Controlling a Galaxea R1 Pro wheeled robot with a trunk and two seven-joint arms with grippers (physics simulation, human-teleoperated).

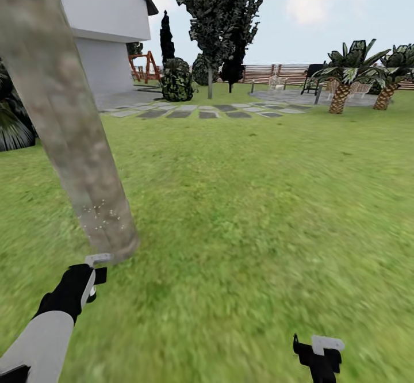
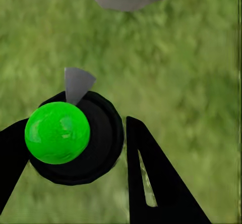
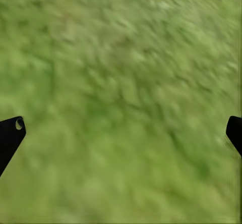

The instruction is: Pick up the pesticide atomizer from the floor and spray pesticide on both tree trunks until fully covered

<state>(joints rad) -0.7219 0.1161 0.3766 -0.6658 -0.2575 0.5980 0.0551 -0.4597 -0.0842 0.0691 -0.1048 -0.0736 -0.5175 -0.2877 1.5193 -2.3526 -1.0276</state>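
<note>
Mottled grey-tan bark forms the tree trunk [image 1: 69,136], a smooth column just ahead of the left hand [image 1: 96,268]; pale specks low on it suggest spraying has begun, with most bark and the other tree left. At the left wrist, its fingers [image 2: 151,178] clamp the pesticide atomizer [image 2: 75,138], a black round body topped by a glossy green ball. At the right wrist, the right hand [image 3: 121,133] hangs spread wide over blurry grass [image 3: 121,72].

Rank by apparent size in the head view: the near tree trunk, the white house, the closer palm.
1. near tree trunk, enlarged by nearness
2. white house, cut off by the frame
3. closer palm
</note>
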